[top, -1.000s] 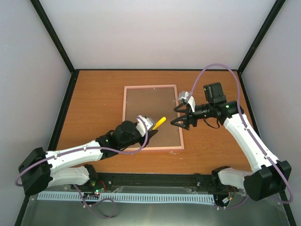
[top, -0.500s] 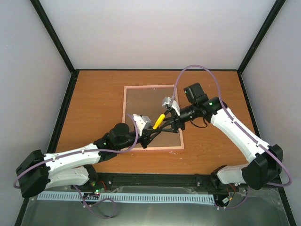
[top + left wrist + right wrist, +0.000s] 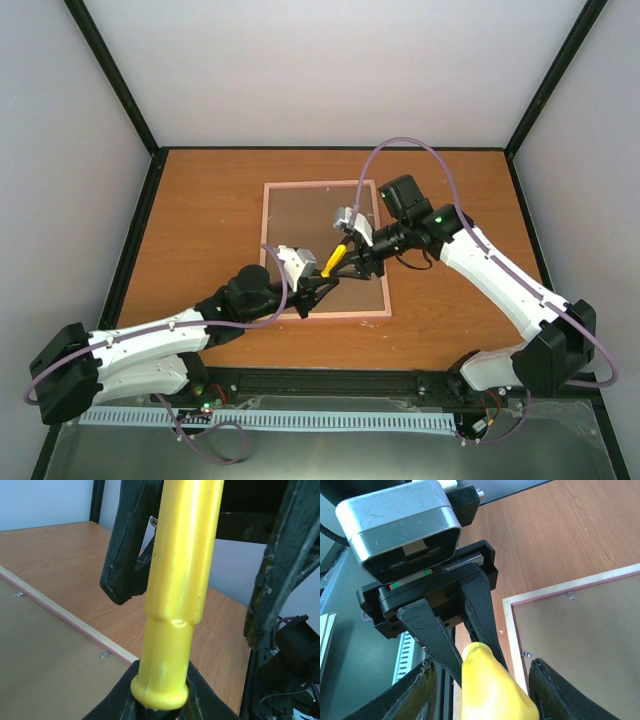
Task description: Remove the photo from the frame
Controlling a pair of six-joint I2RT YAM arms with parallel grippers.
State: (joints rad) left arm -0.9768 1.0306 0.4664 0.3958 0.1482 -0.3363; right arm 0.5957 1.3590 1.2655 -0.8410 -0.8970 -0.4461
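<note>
The frame (image 3: pixel 320 184) lies face-down mid-counter (image 3: pixel 200 210), its backing board (image 3: pixel 310 215) uppermost, so the photo is hidden beneath. The left hand (image 3: pixel 318 278), from 7 o'clock, clamps a yellow tool (image 3: pixel 333 262). The right hand (image 3: pixel 485 680), from 2 o'clock, straddles it, fingers apart (likely a handover).

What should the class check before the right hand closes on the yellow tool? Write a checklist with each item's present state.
1. Left hand shut on the yellow tool: ok.
2. Right hand open, one finger on each side of the tool: ok.
3. Frame lying flat on the table, back up: ok.
4. Backing board in place inside the frame: ok.
5. Clips turned clear of the board: cannot tell, too small.
6. Photo in view: not ok, only the board shows.
</note>
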